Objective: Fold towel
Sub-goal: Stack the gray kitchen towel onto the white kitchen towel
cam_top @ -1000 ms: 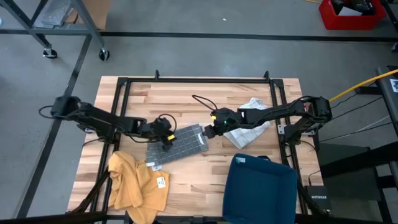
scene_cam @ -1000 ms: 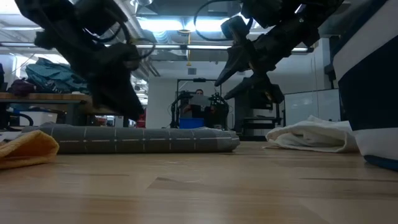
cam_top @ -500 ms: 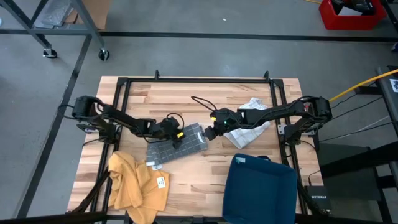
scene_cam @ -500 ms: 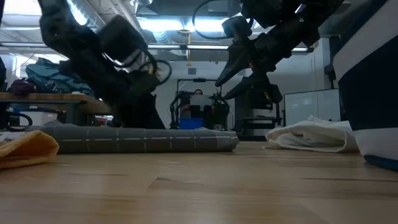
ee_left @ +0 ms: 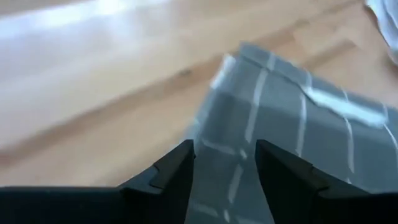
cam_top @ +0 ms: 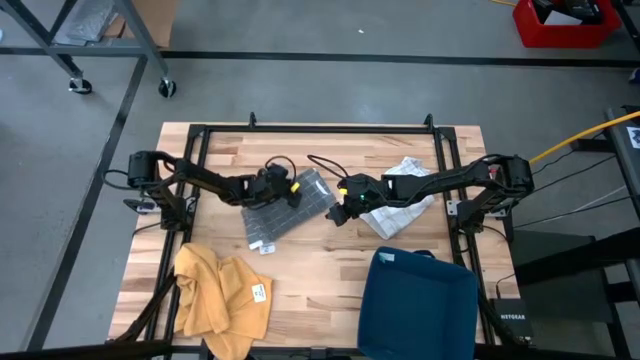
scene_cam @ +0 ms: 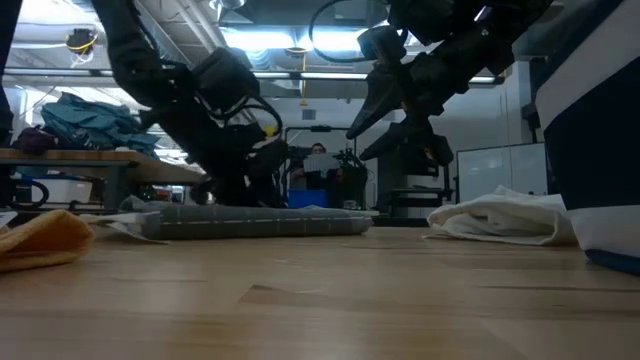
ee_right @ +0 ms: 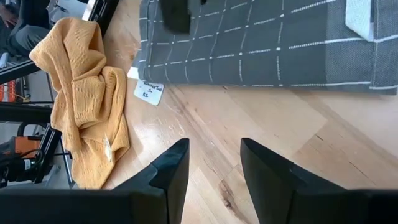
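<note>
While the grey towel (cam_top: pixel 288 206) lies flat mid-table, long axis slanting up toward the white cloth (cam_top: pixel 400 196), the left gripper (cam_top: pixel 283 190) sits right on it, fingers parted, and nearer; the right gripper (cam_top: pixel 337 213), empty, hovers apart just off its end beside the white cloth.

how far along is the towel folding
Mostly done: the grey checked towel lies flat on the table as a compact folded rectangle. In hand: the left gripper is down on the towel, jaws open astride it, probably adjusting it. The right gripper hovers open beside the towel's edge, holding nothing. Left: the crumpled yellow cloth and white cloth look unfolded, if they count.
</note>
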### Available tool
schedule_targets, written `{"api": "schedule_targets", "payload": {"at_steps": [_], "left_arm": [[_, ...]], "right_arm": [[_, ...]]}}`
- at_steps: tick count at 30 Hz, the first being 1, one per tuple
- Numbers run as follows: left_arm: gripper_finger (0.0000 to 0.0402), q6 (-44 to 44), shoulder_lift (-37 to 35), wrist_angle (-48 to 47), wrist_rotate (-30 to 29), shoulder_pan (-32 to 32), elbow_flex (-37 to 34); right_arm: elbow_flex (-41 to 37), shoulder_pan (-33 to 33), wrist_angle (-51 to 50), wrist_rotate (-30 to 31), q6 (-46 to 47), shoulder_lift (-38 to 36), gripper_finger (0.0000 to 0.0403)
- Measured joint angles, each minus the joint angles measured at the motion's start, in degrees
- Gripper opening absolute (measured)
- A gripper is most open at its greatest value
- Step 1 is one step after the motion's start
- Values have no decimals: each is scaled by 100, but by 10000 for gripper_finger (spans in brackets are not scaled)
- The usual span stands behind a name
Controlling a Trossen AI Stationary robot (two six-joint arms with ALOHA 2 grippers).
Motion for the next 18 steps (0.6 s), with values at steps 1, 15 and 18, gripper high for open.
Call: {"api": "schedule_targets", "payload": {"at_steps": [1,15,18], "left_arm": [[164,12,-5,3,-1,57,44],[164,1672,-580,419,377,237,343],[164,1753,-585,421,442,232,343]], "right_arm": [[0,0,0,0,1,0,147],[0,0,-36,278,791,0,147],[0,0,-39,281,800,0,147]]}}
